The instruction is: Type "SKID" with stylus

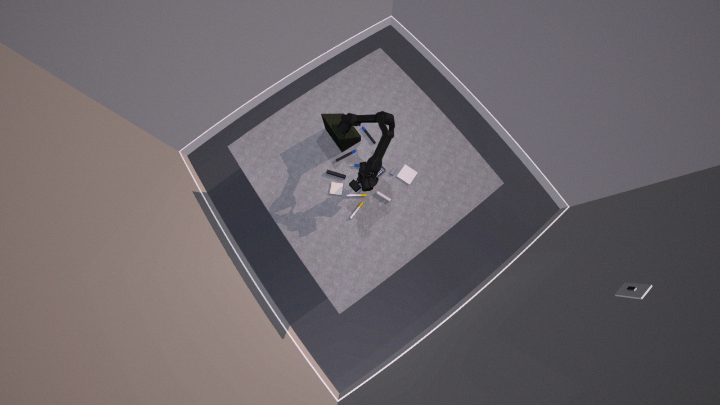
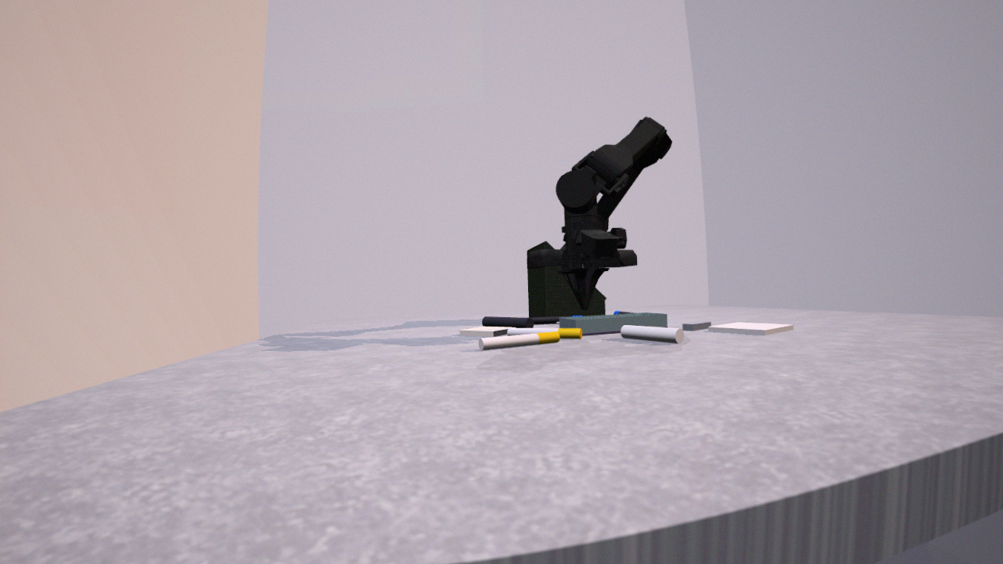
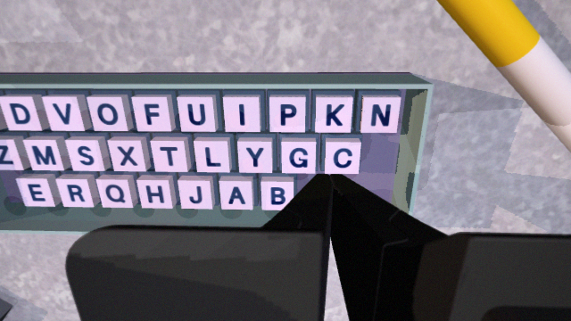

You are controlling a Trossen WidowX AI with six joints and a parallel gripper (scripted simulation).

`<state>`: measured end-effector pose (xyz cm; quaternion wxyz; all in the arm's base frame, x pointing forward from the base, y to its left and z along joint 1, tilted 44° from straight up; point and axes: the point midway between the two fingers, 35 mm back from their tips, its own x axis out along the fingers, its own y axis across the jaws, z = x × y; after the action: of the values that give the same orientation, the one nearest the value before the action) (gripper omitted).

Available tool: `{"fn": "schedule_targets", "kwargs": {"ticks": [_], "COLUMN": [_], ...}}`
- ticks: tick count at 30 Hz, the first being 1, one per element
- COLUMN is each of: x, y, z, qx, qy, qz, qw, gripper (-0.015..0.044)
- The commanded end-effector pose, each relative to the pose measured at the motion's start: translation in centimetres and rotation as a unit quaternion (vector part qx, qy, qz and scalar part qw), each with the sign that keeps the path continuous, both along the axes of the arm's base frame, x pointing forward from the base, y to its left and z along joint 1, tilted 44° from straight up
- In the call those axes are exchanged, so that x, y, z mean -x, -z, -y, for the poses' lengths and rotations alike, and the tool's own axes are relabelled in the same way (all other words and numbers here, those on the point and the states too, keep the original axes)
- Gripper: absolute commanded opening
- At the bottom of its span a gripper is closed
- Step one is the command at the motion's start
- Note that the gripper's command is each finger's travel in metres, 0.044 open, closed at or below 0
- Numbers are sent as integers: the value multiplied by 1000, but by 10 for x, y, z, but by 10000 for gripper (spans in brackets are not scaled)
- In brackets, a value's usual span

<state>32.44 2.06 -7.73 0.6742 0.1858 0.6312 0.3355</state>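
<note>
The fingers (image 2: 584, 305), closed without any stylus, sit at the C key's (image 3: 343, 157) 7 o'clock; probably all 4 letters are left.

Plain walls all around, peach-beige (image 1: 90, 201) (image 2: 126, 175) on one side and pale grey (image 1: 201, 50) (image 2: 476, 140) beyond. Under the mottled grey table (image 1: 427, 201) (image 2: 490, 435), a dark floor (image 1: 403, 302) edged in white; soft light, with bluish shadows across the tabletop.
</note>
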Motion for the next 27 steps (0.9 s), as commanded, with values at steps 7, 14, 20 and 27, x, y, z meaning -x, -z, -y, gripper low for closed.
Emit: {"fn": "schedule_targets", "kwargs": {"ticks": [7,14,20,27], "x": [32,32,45,48], "y": [-11,-11,-53,-59], "z": [-11,-11,-55,-61], "qx": [1,1,0,-1], "qy": [-3,-3,-2,-3], "qz": [0,0,-1,-1], "qw": [1000,1000,1000,1000], "gripper": [0,0,0,0]}}
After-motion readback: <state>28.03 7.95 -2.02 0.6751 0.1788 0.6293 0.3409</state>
